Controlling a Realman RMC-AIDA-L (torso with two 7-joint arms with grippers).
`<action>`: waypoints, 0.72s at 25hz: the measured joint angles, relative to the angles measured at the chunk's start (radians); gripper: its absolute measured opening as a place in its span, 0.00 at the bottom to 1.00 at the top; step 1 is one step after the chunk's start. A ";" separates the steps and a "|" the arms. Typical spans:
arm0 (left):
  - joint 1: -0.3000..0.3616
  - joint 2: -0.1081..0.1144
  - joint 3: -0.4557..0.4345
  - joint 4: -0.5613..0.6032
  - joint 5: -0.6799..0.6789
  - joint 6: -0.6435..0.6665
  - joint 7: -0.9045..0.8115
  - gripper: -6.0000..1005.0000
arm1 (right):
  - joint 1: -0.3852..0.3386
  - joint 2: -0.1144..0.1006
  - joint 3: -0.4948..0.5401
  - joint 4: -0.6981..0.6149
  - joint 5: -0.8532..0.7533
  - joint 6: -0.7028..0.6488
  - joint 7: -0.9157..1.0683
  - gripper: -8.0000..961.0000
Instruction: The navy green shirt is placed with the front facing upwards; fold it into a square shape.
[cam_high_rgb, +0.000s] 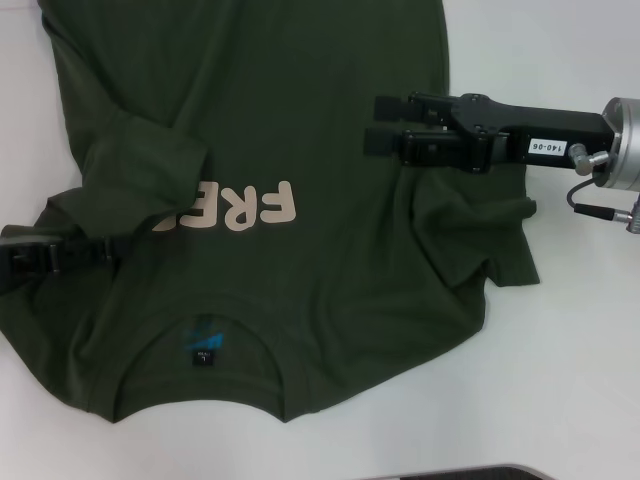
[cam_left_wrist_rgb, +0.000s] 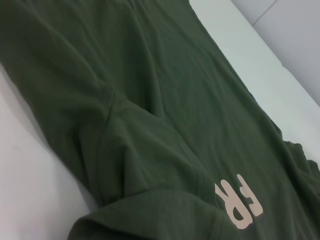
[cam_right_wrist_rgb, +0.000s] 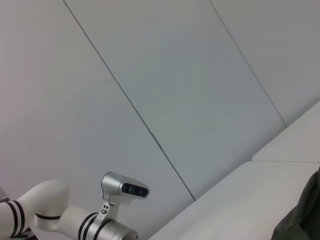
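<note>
The navy green shirt (cam_high_rgb: 300, 130) lies flat on the white table (cam_high_rgb: 560, 380), front up, collar toward me, with a black and blue label (cam_high_rgb: 203, 343) inside the collar. Its left sleeve (cam_high_rgb: 140, 165) is folded inward over the chest and covers the end of the beige letters (cam_high_rgb: 262, 207). My left gripper (cam_high_rgb: 105, 246) lies low on the shirt just below that sleeve. My right gripper (cam_high_rgb: 378, 122) hovers over the shirt's right side, open and empty. The right sleeve (cam_high_rgb: 495, 240) lies rumpled beside it. The left wrist view shows the shirt (cam_left_wrist_rgb: 150, 75) and the letters (cam_left_wrist_rgb: 245, 202).
White table surface (cam_high_rgb: 560, 60) surrounds the shirt on the right and at the front. The right wrist view shows a pale wall (cam_right_wrist_rgb: 175, 75), my left arm (cam_right_wrist_rgb: 75, 220) and a corner of the shirt (cam_right_wrist_rgb: 306, 222).
</note>
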 joint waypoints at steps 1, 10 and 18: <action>0.000 0.000 0.000 0.000 0.000 0.000 0.000 0.67 | 0.000 0.000 0.000 0.000 0.000 0.000 0.000 0.95; -0.003 -0.002 -0.001 0.004 -0.005 -0.008 -0.013 0.63 | 0.000 0.000 0.000 0.000 0.000 0.002 -0.002 0.95; -0.006 -0.004 0.017 0.009 0.001 -0.041 -0.033 0.34 | 0.000 0.000 0.000 0.000 0.000 0.002 -0.002 0.95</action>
